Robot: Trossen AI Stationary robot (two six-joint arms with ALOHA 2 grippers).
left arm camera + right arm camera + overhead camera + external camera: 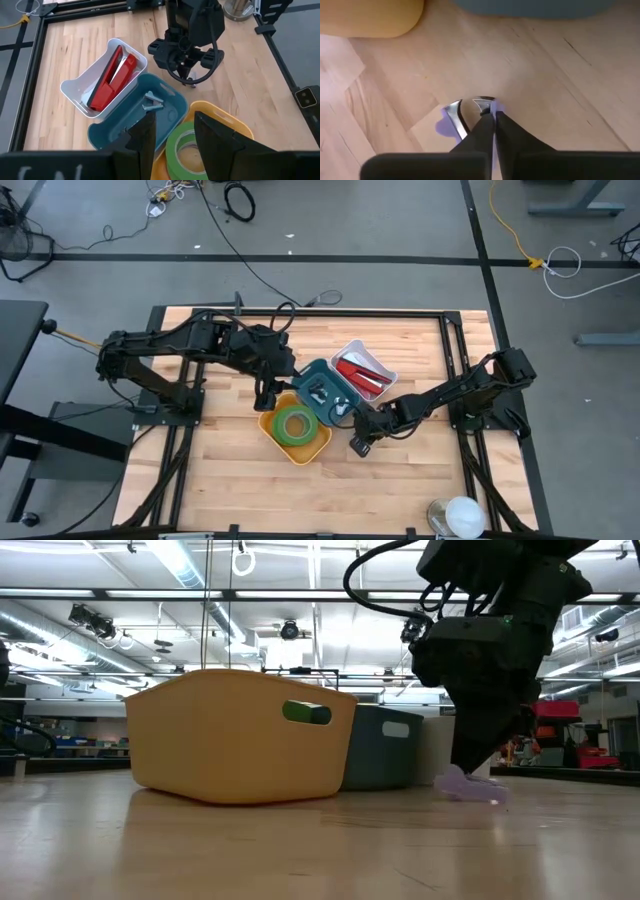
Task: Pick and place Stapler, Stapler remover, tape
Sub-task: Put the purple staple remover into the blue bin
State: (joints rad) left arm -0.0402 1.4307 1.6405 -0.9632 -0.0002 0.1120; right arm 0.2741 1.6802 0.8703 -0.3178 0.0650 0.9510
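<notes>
A purple stapler remover (451,120) with metal claws lies on the wood under my right gripper (493,117), which is shut on it just right of the yellow bin (295,442). The green tape roll (294,425) lies in that yellow bin. A grey stapler remover (152,102) lies in the teal bin (318,370). The red stapler (111,76) lies in the white bin (352,346). My left gripper (172,120) is open and hovers over the yellow and teal bins. My right gripper pinches the purple stapler remover between its two fingers, at the purple body (496,107) just behind the metal claws (454,111). The fingers come from above, slanting down. The remover's underside (470,790) rests on the table.
The three bins stand close together in a slanting row at the table's middle. A white round object (462,515) sits at the near right corner. Bare wood lies in front of the bins and to their left.
</notes>
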